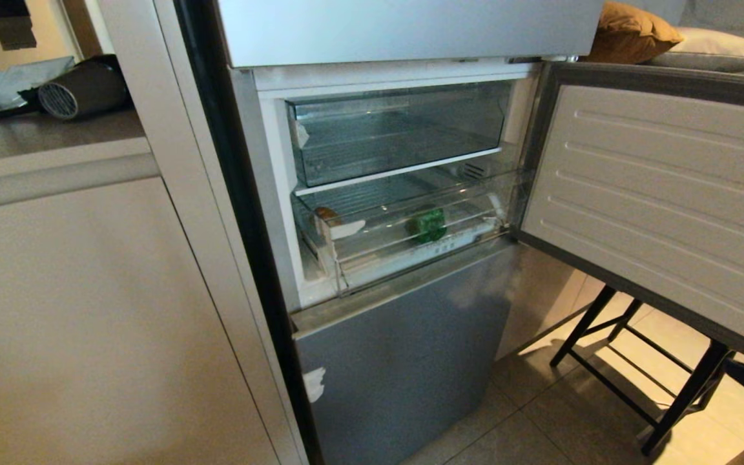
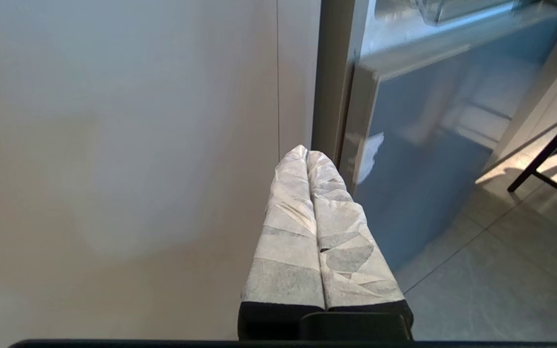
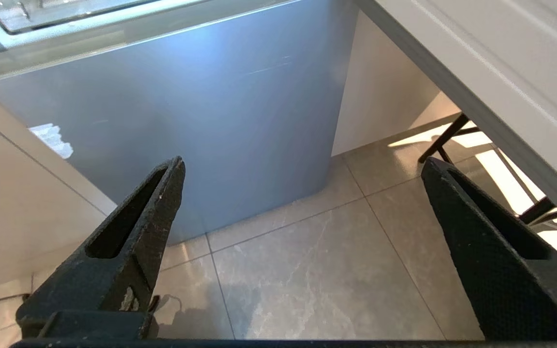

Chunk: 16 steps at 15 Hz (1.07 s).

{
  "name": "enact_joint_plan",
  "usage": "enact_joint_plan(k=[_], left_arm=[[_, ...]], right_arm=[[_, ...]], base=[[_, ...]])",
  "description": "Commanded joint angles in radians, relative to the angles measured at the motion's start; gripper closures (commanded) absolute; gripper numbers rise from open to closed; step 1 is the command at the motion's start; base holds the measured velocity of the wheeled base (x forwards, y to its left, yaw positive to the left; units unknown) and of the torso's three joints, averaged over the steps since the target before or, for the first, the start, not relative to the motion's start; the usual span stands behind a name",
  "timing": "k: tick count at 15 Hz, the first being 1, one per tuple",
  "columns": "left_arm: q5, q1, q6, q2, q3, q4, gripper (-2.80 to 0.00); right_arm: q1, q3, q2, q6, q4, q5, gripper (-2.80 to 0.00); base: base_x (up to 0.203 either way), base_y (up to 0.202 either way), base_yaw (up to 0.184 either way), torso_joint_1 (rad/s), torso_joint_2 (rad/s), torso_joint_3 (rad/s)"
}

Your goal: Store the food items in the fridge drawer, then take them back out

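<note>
- Two food items sit in the fridge drawer [image 1: 411, 223], head view: potato [image 1: 327, 214] at its left end, bell pepper [image 1: 428, 225] near the middle. Open fridge door [image 1: 656, 206] swings out to the right; a black stand [image 1: 643, 374] stands beneath it on the tiled floor [image 1: 540, 420]. Beige cabinet [image 1: 88, 310] on the left. Neither arm shows.
- Left wrist view: left gripper [image 2: 306, 155], taped fingers pressed together, empty, low before the cabinet [image 2: 114, 145] beside the lower silver panel [image 2: 428, 169]; drawer well above.
- Right wrist view: right gripper [image 3: 302, 166] spread wide, empty, aimed at the floor [image 3: 307, 270] and lower panel [image 3: 211, 111]; drawer's edge [image 3: 65, 14] well above it.
</note>
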Motion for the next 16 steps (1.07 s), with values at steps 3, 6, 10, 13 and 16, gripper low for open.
enact_joint_plan(k=[3, 6, 10, 13, 16], left_arm=[[0.0, 0.0, 0.0, 0.0, 0.011, 0.0, 0.0], [0.0, 0.0, 0.0, 0.0, 0.011, 0.0, 0.0], [0.0, 0.0, 0.0, 0.0, 0.011, 0.0, 0.0], [0.0, 0.0, 0.0, 0.0, 0.011, 0.0, 0.0], [0.0, 0.0, -0.001, 0.0, 0.011, 0.0, 0.0]], right_arm=[[0.0, 0.063, -0.058, 0.001, 0.0, -0.002, -2.8], [0.0, 0.063, -0.054, 0.002, 0.0, 0.001, -2.8], [0.0, 0.079, -0.053, 0.002, 0.0, 0.004, -2.8], [0.0, 0.086, -0.051, 0.008, 0.0, 0.001, -2.8], [0.0, 0.086, -0.05, 0.011, 0.017, 0.003, -2.8]], base=[[0.0, 0.0, 0.0, 0.169, -0.51, -0.336], [0.0, 0.0, 0.0, 0.199, -0.54, -0.349], [0.0, 0.0, 0.0, 0.234, -0.59, -0.367], [0.0, 0.0, 0.0, 0.231, -0.55, -0.327], [0.0, 0.0, 0.0, 0.164, -0.38, -0.224]])
